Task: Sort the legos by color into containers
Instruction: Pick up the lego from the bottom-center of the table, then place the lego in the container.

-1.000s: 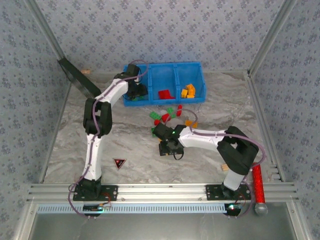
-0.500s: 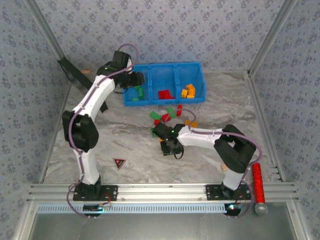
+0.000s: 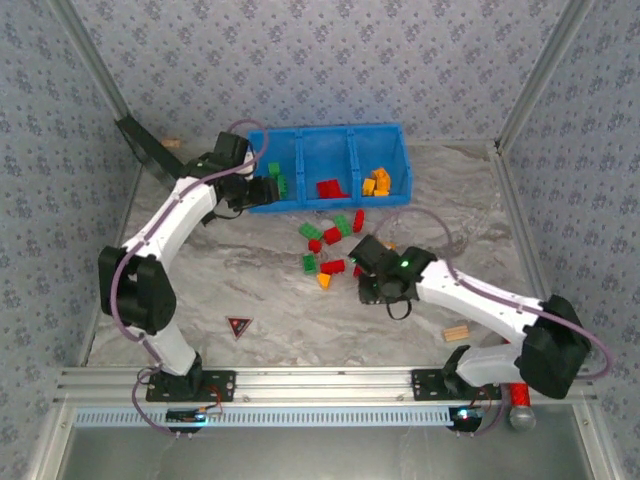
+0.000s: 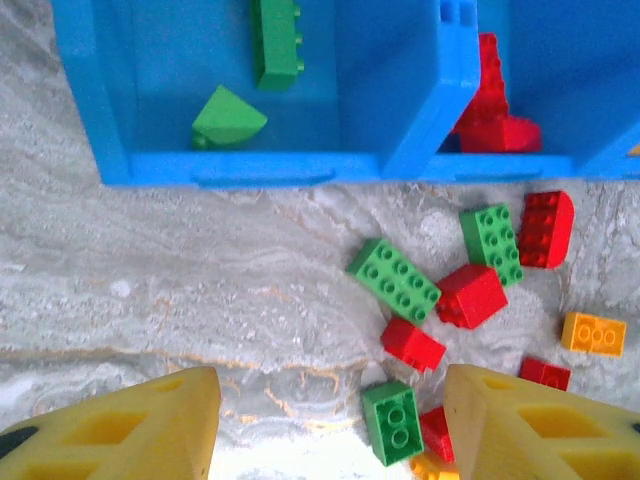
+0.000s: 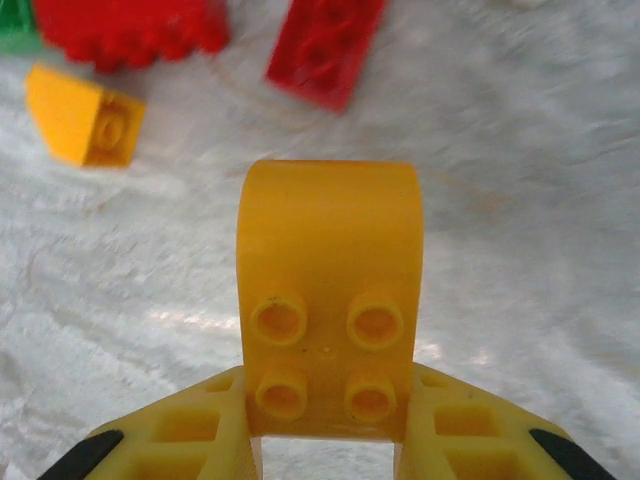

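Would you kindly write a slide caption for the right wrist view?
Right tool clamps a yellow four-stud brick over the marbled tabletop.

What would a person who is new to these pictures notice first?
The bright blue bin at the far side of the table stands out most. In front of it lie loose red, green and orange bricks. The right gripper is shut on a yellow brick.
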Motion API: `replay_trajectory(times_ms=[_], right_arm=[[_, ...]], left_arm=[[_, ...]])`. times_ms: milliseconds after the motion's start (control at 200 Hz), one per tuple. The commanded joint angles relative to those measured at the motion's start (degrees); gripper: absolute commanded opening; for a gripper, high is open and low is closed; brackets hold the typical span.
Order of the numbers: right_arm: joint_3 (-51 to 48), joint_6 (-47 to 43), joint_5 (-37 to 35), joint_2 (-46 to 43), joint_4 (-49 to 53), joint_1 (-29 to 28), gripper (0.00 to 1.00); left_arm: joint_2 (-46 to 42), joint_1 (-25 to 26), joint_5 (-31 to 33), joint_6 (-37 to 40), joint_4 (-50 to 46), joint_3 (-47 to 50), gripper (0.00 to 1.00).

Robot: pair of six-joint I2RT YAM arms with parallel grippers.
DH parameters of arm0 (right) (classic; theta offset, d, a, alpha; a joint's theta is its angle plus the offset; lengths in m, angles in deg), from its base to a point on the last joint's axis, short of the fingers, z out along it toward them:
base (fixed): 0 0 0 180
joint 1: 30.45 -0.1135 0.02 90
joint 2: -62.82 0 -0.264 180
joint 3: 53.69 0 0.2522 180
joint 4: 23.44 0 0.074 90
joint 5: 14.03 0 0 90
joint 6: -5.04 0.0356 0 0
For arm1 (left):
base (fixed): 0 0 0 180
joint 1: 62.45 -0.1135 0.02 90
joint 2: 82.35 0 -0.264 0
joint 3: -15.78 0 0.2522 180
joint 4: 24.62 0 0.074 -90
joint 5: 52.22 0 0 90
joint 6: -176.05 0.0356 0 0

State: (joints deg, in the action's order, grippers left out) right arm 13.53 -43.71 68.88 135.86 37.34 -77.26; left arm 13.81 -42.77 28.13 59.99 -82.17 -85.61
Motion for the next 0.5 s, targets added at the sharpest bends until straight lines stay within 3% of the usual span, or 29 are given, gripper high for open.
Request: replay_trajectory(times_ms=[0,215,495], right_arm=[[1.7,-4.8,-3.0,-2.8,4.2,6.7,0.3],[12.8,-18.6,1.8,2.4,-2.1,21.7,0.3],[32.8,-28.0,5.9,24.1,-7.9,28.8,0.32]], left_arm=[[-4.4,1.3,0.7,1.6,-1.1,2.1,0.62],[-8.3,3.4,0.8,1.0,-2.3,8.0,0.64],[-10.4,7.6,1.6,-2.7,-0.6,13.1,0.64]])
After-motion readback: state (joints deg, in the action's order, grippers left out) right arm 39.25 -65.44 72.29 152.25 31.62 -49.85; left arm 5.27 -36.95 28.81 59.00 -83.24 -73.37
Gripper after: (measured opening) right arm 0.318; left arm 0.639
